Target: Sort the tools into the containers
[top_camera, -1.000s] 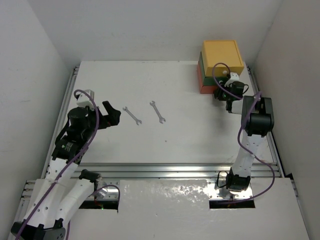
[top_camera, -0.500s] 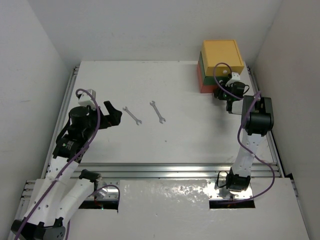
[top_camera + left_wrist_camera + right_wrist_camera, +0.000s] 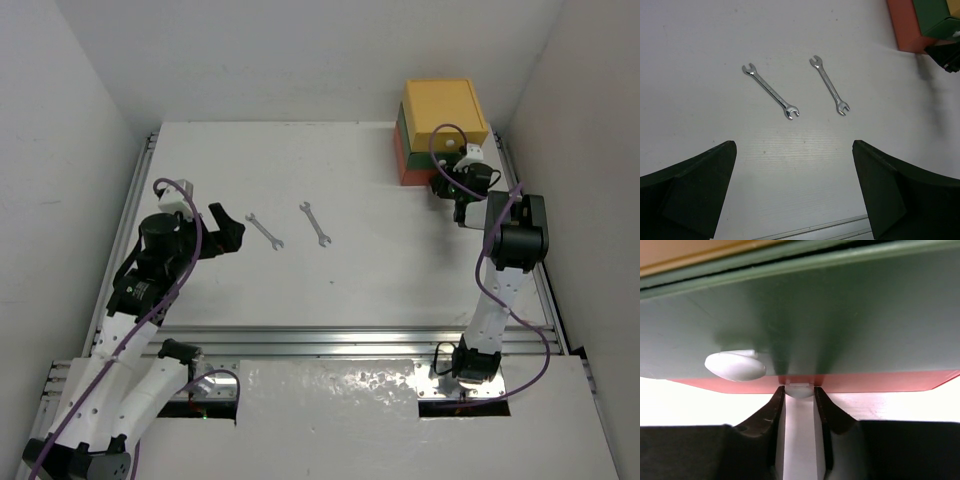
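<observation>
Two thin silver wrenches (image 3: 265, 231) (image 3: 315, 223) lie flat on the white table, apart from each other; the left wrist view has them ahead as the left wrench (image 3: 771, 91) and the right wrench (image 3: 830, 85). My left gripper (image 3: 225, 228) hovers left of them, its jaws wide open and empty (image 3: 794, 146). The containers are stacked at the back right: yellow (image 3: 445, 110) on top, dark green (image 3: 840, 315), red-orange (image 3: 410, 170) at the bottom. My right gripper (image 3: 447, 188) is at the stack's front, its fingertips shut on the red drawer's white knob (image 3: 799, 390).
The green drawer's white knob (image 3: 735, 366) sits just up and left of the right gripper's fingers. The side wall stands close on the right of the stack. A metal rail (image 3: 330, 335) runs along the table's near edge.
The right gripper's jaws have narrowed onto the red drawer's knob. The left gripper has stayed in place beside the wrenches. The wrenches have not moved.
</observation>
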You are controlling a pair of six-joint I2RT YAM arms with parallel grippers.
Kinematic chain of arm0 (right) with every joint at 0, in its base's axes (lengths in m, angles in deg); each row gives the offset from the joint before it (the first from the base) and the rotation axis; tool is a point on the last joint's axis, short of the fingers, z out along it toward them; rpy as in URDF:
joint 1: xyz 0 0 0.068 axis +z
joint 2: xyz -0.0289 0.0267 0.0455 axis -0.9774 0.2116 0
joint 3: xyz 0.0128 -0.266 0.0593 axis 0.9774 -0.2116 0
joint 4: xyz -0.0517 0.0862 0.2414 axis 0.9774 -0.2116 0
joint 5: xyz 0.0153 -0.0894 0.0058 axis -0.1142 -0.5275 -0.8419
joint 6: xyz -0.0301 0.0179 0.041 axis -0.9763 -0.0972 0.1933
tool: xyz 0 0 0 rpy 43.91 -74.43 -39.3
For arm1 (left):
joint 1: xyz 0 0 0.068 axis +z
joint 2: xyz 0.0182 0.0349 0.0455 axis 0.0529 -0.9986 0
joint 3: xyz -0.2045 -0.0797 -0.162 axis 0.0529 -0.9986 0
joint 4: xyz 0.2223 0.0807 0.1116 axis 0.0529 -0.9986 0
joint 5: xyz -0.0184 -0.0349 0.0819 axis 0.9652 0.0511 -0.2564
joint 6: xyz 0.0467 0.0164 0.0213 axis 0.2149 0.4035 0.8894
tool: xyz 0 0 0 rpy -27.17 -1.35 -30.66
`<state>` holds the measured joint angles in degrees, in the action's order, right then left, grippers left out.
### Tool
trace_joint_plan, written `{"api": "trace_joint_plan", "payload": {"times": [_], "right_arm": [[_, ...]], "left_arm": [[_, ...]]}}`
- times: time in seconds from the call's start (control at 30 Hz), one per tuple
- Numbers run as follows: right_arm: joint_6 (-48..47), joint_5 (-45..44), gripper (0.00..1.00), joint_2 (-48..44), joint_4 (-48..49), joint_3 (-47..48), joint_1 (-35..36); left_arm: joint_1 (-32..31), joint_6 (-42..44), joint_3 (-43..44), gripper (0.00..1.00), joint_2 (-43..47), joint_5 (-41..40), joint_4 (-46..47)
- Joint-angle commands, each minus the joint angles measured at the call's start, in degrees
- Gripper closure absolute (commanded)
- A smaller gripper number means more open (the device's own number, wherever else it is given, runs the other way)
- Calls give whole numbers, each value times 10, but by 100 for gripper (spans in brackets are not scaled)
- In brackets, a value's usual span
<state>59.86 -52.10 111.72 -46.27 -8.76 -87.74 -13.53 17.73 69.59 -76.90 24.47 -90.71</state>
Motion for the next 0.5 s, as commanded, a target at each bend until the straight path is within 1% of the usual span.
{"api": "trace_joint_plan", "payload": {"times": [0.0,0.03,0.07,0.13,0.2,0.47], "right_arm": [[0,15,79,-19,60,18,-2],[-1,15,82,-20,61,16,-2],[1,16,87,-22,63,15,-2],[3,21,93,-25,73,7,-2],[7,23,96,-31,84,-4,-2],[-1,6,96,-84,105,-93,-2]], "left_arm": [[2,9,2,0,1,6,29],[2,9,2,0,1,7,29],[2,9,2,0,0,7,29],[2,9,2,0,0,8,29],[2,9,2,0,1,8,29],[1,9,2,0,9,8,30]]}}
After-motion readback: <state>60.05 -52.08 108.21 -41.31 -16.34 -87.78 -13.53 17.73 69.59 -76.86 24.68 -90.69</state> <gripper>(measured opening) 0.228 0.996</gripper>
